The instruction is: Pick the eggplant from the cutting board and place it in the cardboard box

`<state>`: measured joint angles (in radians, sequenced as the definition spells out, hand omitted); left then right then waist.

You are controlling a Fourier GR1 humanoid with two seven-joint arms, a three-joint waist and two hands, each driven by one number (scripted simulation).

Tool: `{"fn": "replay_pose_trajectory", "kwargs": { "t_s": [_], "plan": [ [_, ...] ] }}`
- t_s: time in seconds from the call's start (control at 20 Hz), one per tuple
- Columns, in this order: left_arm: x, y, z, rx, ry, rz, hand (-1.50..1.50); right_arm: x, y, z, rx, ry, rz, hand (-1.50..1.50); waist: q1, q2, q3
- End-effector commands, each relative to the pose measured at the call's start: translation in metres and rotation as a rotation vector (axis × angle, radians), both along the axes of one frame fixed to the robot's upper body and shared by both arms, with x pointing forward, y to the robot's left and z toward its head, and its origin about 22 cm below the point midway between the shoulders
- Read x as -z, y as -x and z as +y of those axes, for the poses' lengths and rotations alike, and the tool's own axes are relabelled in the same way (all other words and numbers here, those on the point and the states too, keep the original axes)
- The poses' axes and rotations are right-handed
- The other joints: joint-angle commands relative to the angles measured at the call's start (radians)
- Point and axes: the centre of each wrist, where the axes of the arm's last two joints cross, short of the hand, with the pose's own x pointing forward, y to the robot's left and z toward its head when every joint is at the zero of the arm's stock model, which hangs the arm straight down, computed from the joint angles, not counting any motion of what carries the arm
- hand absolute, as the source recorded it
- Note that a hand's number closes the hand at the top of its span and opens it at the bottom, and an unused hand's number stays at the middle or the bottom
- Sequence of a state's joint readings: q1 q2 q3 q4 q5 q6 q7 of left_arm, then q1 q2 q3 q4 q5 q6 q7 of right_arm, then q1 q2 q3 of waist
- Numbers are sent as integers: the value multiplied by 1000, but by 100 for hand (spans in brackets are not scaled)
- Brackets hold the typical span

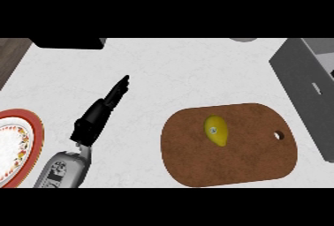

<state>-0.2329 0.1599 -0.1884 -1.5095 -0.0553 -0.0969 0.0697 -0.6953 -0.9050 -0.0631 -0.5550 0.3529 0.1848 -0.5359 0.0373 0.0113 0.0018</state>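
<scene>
Left hand open over bare counter; yellow fruit sits untouched on the board.

I see the left hand [98, 115] with fingers straight, pointing up and away, holding nothing and well apart from the cutting board [248, 165]. The only item on the board is yellow, egg-shaped [216, 129], left of its middle; I cannot match it to an eggplant. The grey box [306, 84] is cut off at right, the patterned plate [20, 145] at left. My right hand is out of view.

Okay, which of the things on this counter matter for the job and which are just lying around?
For the job: yellow item on the cutting board (no purple eggplant shows), grey box at right, left hand.
Lying about: red-rimmed plate, dark object at top.
</scene>
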Motion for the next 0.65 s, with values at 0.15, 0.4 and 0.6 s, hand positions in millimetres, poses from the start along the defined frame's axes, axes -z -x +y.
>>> {"fn": "replay_pose_trajectory", "kwargs": {
  "t_s": [0.15, 0.4, 0.6],
  "plan": [
    [-8, 1, 2, -2, -1, 3, 0, 32, -3, -3, -20, -266, -87, -150, 2, 2, 2],
    [0, 0, -6, -6, -14, 1, 0, 0, 7, -29, 3, -578, -230, -150, -16, 1, 2],
    [-6, 2, 5, -2, -8, -4, 0, -18, 32, -59, 58, -737, -263, -150, 3, 6, 3]
  ]
}}
